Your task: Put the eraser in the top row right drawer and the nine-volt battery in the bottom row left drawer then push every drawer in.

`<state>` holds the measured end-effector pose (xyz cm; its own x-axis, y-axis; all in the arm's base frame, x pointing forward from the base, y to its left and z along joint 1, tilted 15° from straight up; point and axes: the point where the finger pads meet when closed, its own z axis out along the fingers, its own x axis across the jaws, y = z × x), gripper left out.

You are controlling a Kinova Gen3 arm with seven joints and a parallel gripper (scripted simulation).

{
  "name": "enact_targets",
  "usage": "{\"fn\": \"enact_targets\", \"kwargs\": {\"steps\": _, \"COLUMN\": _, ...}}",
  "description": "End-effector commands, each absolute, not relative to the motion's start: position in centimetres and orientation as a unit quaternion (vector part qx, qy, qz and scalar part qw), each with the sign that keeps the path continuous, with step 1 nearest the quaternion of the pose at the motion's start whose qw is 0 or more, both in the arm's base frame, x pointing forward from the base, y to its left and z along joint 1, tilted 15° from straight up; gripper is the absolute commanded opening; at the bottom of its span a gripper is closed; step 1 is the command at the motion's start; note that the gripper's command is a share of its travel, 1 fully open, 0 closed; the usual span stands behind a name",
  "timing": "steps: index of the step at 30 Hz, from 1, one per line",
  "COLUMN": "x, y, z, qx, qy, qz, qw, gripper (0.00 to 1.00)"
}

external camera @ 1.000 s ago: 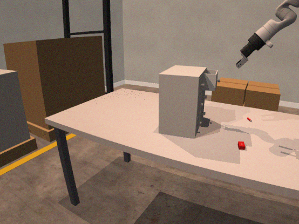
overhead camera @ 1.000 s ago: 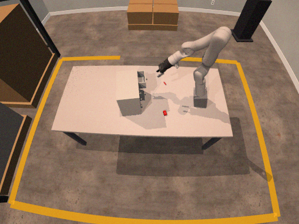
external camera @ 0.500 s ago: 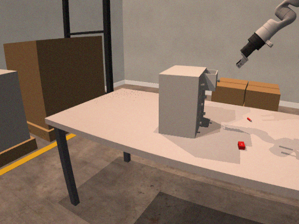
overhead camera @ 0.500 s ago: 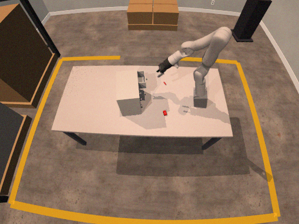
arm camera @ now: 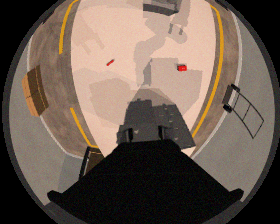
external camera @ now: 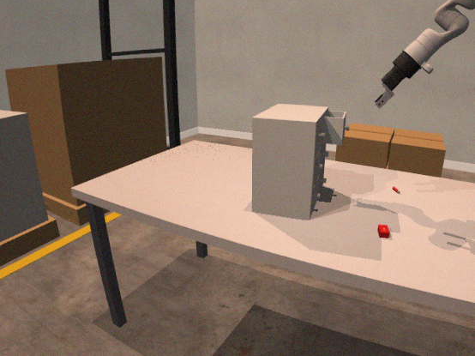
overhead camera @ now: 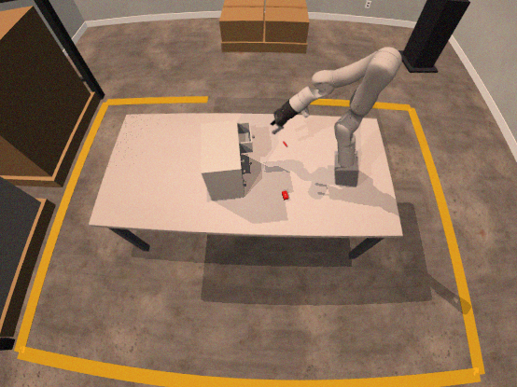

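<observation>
Red block: a small chunky piece [overhead camera: 285, 195] [external camera: 383, 231] [arm camera: 182, 68] lies on the table [overhead camera: 154, 173] [external camera: 201, 177] [arm camera: 135, 30], in front of the chest.
Chest: upright [overhead camera: 221, 147] [external camera: 283, 164] [arm camera: 175, 125], fronts toward the arm's base.
Low front: a dark part [external camera: 327, 195] juts out, shaded.
Slim red piece: on the table [overhead camera: 285, 144] [external camera: 395, 190] [arm camera: 110, 62], apart from the block.
Eraser and battery: which red piece is which, I cannot tell.
Top-right drawer: pulled out [overhead camera: 246, 147] [external camera: 336, 129].
Gripper: above the table [overhead camera: 275, 128] [external camera: 381, 102] [arm camera: 145, 133], jaws wide apart, gripping nothing.
Cartons: on the floor beyond [overhead camera: 264, 24] [external camera: 390, 148] [arm camera: 35, 92].
</observation>
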<state>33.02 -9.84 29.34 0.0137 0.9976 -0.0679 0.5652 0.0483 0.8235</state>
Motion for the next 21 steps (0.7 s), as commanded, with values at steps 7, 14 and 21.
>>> {"fn": "enact_targets", "kwargs": {"steps": 7, "x": 33.1, "y": -10.17, "z": 29.77, "qx": 0.621, "qy": 0.635, "qz": 0.296, "qw": 0.352, "gripper": 1.0}}
{"fn": "enact_targets", "kwargs": {"steps": 14, "x": 33.06, "y": -10.19, "z": 29.92, "qx": 0.626, "qy": 0.638, "qz": 0.287, "qw": 0.344, "gripper": 1.0}}
{"fn": "enact_targets", "kwargs": {"steps": 21, "x": 33.05, "y": -10.17, "z": 30.05, "qx": 0.63, "qy": 0.642, "qz": 0.279, "qw": 0.335, "gripper": 1.0}}
